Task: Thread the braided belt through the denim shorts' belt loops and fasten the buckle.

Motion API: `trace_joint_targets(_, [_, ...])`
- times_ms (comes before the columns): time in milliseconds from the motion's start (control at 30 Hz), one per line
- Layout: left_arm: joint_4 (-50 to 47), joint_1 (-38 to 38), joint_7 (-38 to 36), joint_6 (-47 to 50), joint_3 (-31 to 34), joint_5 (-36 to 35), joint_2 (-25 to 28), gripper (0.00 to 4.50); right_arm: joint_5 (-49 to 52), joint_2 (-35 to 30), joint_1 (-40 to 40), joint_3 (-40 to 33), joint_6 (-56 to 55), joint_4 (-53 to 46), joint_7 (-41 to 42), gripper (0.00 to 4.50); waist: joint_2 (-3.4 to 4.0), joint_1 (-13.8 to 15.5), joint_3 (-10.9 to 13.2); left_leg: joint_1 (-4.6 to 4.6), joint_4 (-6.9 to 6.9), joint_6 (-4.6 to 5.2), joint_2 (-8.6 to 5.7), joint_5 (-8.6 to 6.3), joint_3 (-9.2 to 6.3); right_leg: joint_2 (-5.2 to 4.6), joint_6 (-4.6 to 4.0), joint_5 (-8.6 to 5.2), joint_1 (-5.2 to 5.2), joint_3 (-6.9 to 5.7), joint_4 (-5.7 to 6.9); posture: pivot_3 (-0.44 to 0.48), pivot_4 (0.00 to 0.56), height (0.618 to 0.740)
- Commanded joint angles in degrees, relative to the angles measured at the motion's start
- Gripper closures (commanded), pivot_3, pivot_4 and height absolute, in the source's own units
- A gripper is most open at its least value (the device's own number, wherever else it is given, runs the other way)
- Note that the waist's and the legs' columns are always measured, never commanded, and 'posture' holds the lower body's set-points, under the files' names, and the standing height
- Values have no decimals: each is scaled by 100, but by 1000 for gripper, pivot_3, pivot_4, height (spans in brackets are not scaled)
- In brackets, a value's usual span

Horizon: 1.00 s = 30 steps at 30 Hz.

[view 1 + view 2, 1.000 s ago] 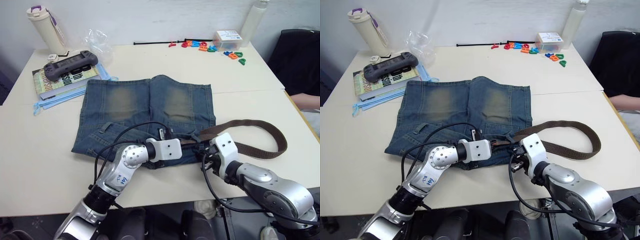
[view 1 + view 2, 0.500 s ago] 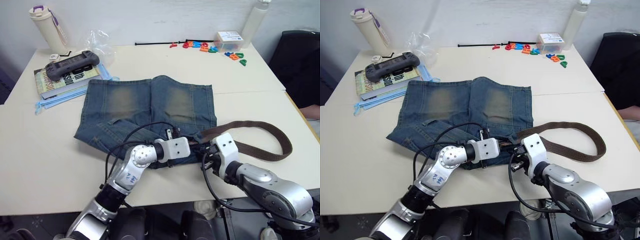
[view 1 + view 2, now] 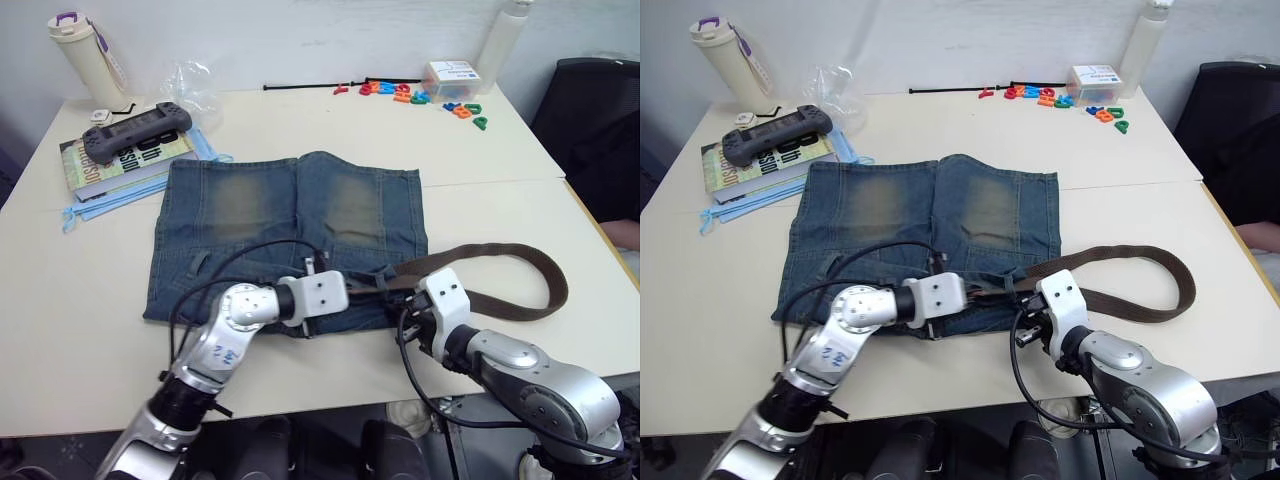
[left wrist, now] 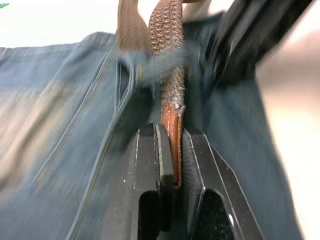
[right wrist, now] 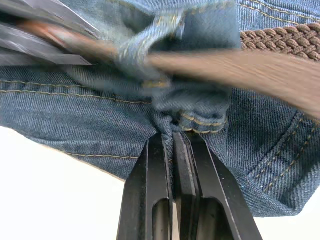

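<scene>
The denim shorts [image 3: 290, 235] lie flat near the middle of the counter [image 3: 90, 330], with the waistband toward the front edge. The left tool [image 4: 172, 165] is clenched on the tan tip of the braided belt [image 3: 520, 275], which passes under one of the belt loops [image 4: 160, 65] just ahead of the fingers [image 4: 150, 165]. The right tool [image 5: 173, 150] is clenched on the waistband fabric right below a belt loop, and the belt runs across just above it. The rest of the belt makes a big curve on the bare counter toward the right edge. The buckle I cannot make out. Black cables [image 3: 240, 265] of the arms lie over the front of the shorts. At the far left corner stand a bottle [image 3: 85, 55], a crumpled plastic bag [image 3: 190, 85], and a game controller [image 3: 135, 130] on a book [image 3: 110, 165]. Along the far edge lie coloured letters [image 3: 410, 92], a small box [image 3: 450, 78] and a white bottle [image 3: 498, 45], well apart from the shorts.
</scene>
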Motion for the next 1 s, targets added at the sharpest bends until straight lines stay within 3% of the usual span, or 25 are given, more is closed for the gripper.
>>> trace_joint_targets(33, [-633, 240, 33, -192, 394, -68, 382, 4179, 16, 79, 88, 29, 104, -108, 63, 4481, 0, 14, 0, 0, 0, 0, 0, 0, 0, 0, 0, 0, 0, 0, -1, 0, 150, 703])
trace_joint_targets(200, [-696, 524, 566, -1009, 943, 14, 732, 4179, -15, 110, 116, -15, 155, -129, 83, 4481, 0, 28, 0, 0, 0, -1, 1, -1, -1, 0, 0, 0, 0, 1, 1, 0, 150, 703])
trace_joint_targets(467, [366, 1004, 1309, -3051, 1598, 228, 1451, 4179, -52, 210, 105, -35, 240, -127, 80, 4481, 1, 31, 0, 2, -5, -4, 2, -5, 0, 1, -3, -1, -4, 1, 1, 0, 150, 703])
trace_joint_targets(833, [797, 874, 1352, -3852, 1451, 216, 1479, 4179, -57, 209, 108, -210, 392, -152, 139, 4481, 1, 27, 0, 0, -7, -5, 2, -8, 4, 1, -3, -2, -10, 2, 6, 0, 150, 703])
trace_joint_targets(1000, [796, 1064, 1265, -4408, 1552, 153, 1730, 4179, -169, 169, 196, -372, 403, -81, 93, 4481, 1, 30, 0, -1, -7, -4, 2, -9, 4, 0, -3, -2, -10, 2, 2, 0, 150, 703])
